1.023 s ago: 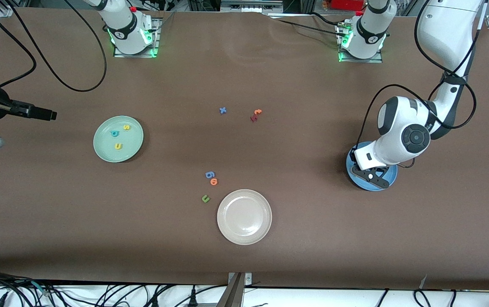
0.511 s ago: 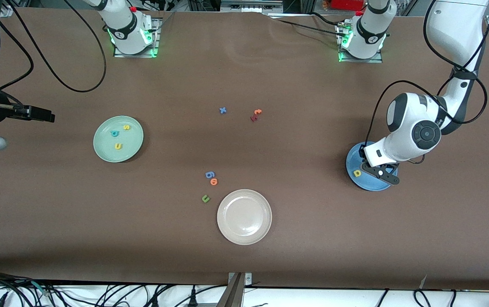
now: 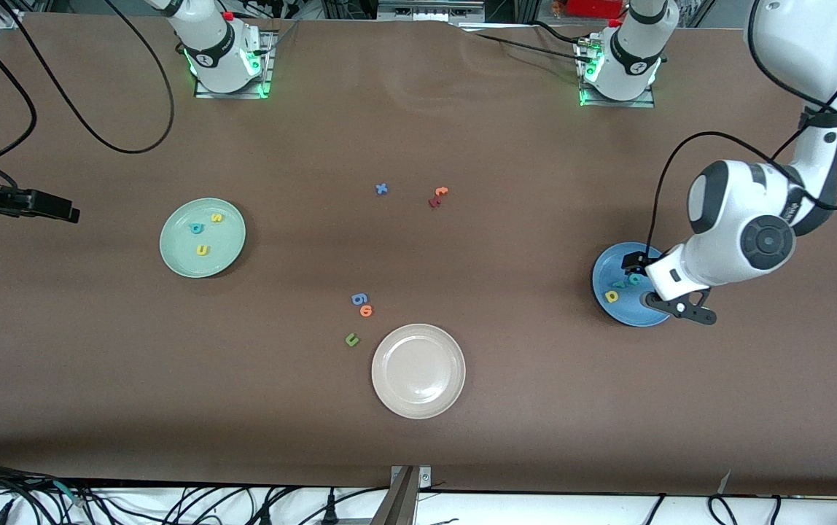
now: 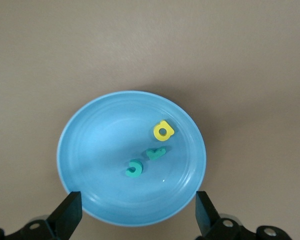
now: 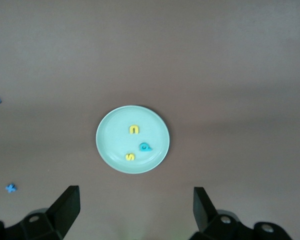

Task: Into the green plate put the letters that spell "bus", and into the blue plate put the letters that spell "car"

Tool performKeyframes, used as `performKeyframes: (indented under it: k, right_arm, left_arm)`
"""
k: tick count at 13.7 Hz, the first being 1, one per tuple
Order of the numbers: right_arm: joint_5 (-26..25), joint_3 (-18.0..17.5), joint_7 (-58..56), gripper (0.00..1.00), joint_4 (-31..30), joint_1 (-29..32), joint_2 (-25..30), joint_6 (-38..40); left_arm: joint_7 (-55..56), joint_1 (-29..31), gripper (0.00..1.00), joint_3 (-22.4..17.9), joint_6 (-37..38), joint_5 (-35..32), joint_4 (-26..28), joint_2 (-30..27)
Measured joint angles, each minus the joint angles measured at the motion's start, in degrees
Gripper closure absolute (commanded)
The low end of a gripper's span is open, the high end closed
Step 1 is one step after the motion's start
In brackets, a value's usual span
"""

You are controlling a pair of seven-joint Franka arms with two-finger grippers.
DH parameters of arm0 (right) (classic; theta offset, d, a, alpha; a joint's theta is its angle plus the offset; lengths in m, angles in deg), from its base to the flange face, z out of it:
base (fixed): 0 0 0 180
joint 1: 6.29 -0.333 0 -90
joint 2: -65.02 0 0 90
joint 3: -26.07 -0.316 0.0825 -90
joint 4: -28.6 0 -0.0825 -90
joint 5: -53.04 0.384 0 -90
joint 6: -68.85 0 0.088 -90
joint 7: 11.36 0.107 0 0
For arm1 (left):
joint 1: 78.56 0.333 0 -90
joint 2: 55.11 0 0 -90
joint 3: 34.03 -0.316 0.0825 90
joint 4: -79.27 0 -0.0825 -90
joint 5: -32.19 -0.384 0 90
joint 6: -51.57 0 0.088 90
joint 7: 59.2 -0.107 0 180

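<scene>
At the left arm's end of the desk (image 3: 506, 131), the blue plate (image 3: 603, 281) holds the yellow a (image 3: 612, 296), teal c (image 3: 634, 278) and teal r (image 3: 619, 284). The left end effector (image 4: 137, 212) hangs over that plate's edge, released and empty. Toward the right arm's end, the green plate (image 3: 178, 259) holds the teal b (image 3: 196, 228), yellow u (image 3: 203, 250) and yellow s (image 3: 217, 217). The right end effector (image 5: 135, 210) waits high over the desk beside that plate, fingers spread, empty.
</scene>
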Motion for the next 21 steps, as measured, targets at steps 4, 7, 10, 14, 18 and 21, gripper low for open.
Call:
performKeyframes:
  k: [4, 7, 10, 14, 18, 21]
  right_arm:
    - [-1.7, -3.4, -0.1, 0.01, -4.1, 1.9, 3.4, -3.2]
    - [-2.9, -9.1, 0.0, 0.01, -3.7, 5.8, 3.4, -3.4]
    - [-3.0, -9.3, 0.0, 0.01, -3.6, 5.9, 3.3, -3.0]
    - [-3.0, -9.3, 0.0, 0.01, -0.8, 6.1, 1.8, 0.0]
    - [-3.0, -9.3, 0.0, 0.0, 0.0, 6.2, 1.1, 0.3]
    - [-3.0, -9.3, 0.1, 0.0, 0.0, 6.2, 1.1, 0.3]
  left_arm:
    - [1.0, 3.0, 0.0, 0.0, 13.9, 0.0, -5.3, -5.2]
    - [4.3, 3.0, 0.0, 0.8, 21.8, 0.0, -5.7, -12.9]
    - [7.8, 2.8, 0.0, 2.8, 27.0, -0.1, -5.4, -19.7]
    - [8.6, 2.8, 0.0, 3.3, 28.6, -0.1, -4.3, -22.2]
    - [8.6, 2.6, 0.0, 3.5, 28.6, -0.1, -4.2, -22.7]
    - [8.6, -2.0, 0.0, -2.5, 28.5, -0.1, -4.3, -23.3]
